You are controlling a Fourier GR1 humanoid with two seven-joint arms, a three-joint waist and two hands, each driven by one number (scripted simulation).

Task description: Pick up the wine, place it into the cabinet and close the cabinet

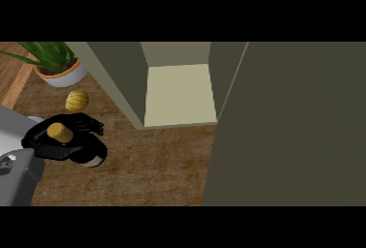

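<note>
Brown wooden counter holds my open grey cabinet. My black left hand holds its fingers open beside the dark wine bottle with gold cap, left of it.

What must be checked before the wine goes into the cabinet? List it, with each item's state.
1. Left hand curled round wine: not yet.
2. Cabinet open, shelf showing: ok.
3. Door swung aside of the opening: ok.
4. Yellow thing lies toward the plant, not between wine and cabinet: ok.
5. Wine lifted off the counter: cannot tell.
6. Right hand ready for the door: cannot tell, it is out of view.
</note>
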